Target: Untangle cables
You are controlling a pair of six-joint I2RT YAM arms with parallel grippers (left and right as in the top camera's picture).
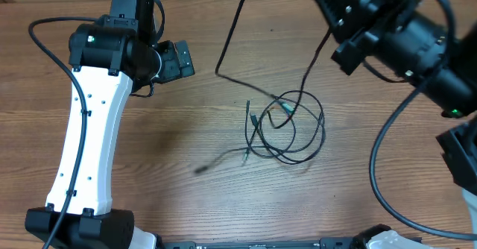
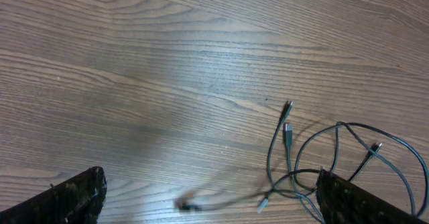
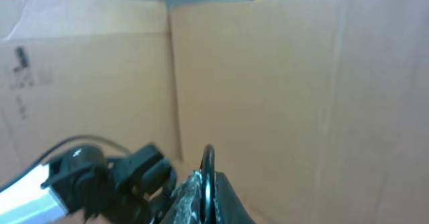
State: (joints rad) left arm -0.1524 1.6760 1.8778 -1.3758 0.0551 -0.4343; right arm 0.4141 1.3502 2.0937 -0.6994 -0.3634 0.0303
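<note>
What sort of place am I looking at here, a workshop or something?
Most likely a robot test bench or lab, not a home. A white robot arm and a black robot arm work over a wooden table with tangled cables on it, and plain cardboard walls stand nearby.

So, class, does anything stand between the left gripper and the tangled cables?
Nothing visible does. Only bare wooden table lies between the left gripper, its fingers wide apart, and the cables.
</note>
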